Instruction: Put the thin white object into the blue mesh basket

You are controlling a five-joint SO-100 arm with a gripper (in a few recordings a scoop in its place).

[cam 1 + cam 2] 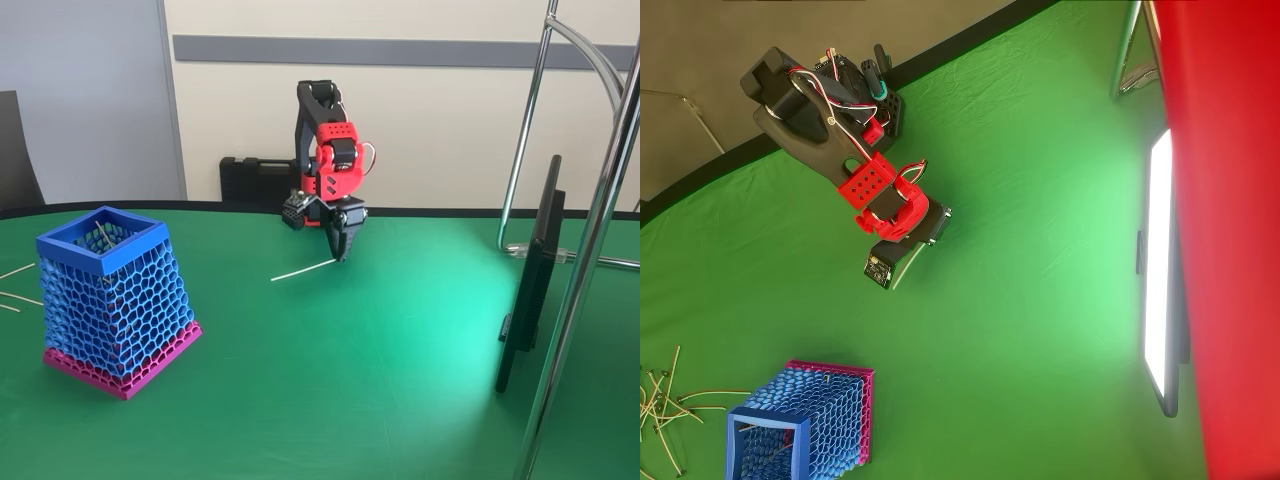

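Observation:
The thin white object slants up from the green table to the tip of my gripper, whose jaws point down and look pressed together on its right end. From overhead the stick shows as a pale line under the gripper. The blue mesh basket with its pink base band stands at the left, well apart from the gripper. In the overhead view the basket is at the bottom left. A few pale sticks show inside its rim.
Loose whitish sticks lie on the table left of the basket, with some at the left edge. A dark monitor and a chrome stand occupy the right side. A black case sits behind the arm.

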